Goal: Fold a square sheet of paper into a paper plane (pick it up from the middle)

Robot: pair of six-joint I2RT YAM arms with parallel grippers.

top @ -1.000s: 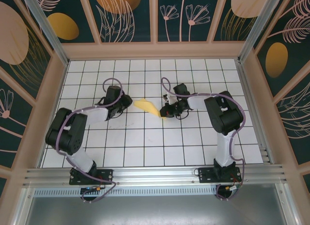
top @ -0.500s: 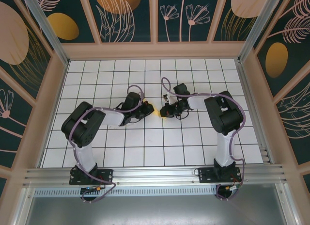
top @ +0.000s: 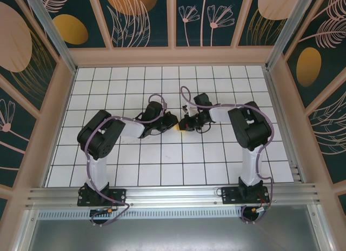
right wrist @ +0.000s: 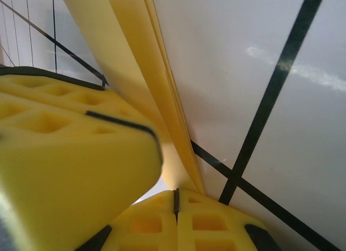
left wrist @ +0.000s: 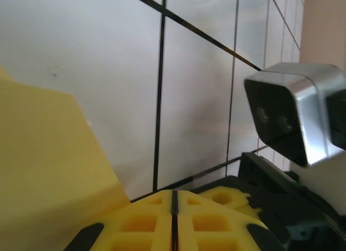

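- Grippers meet at the centre of the top view: the left gripper (top: pixel 172 121) and right gripper (top: pixel 184 124) sit tip to tip, just beside each other on the white table (top: pixel 162 164).
- Between their tips a small bit of yellow paper (top: pixel 177 128) shows. From this height the jaw gaps are too small to read.
- In the left wrist view, the left gripper (left wrist: pixel 174 192) sits at the bottom edge, its yellow fingers (left wrist: pixel 216 224) pressed together along a thin dark seam.
- The paper (left wrist: pixel 43 170) covers the lower left of that frame. Its edge runs down to the outer side of the left-hand finger, so it lies beside the closed jaws, not between them.
- The right arm's silver camera (left wrist: pixel 294 118) stands at the right of the frame.
- In the right wrist view, the right gripper (right wrist: pixel 175 191) is at the bottom edge, clamped on the paper (right wrist: pixel 135 72). Folded layers come down from the top of the frame and narrow into the seam between its fingers (right wrist: pixel 216 229).
- A blurred yellow finger (right wrist: pixel 65 153) of the left gripper looms at the left, just beside the paper; I cannot tell whether it touches.
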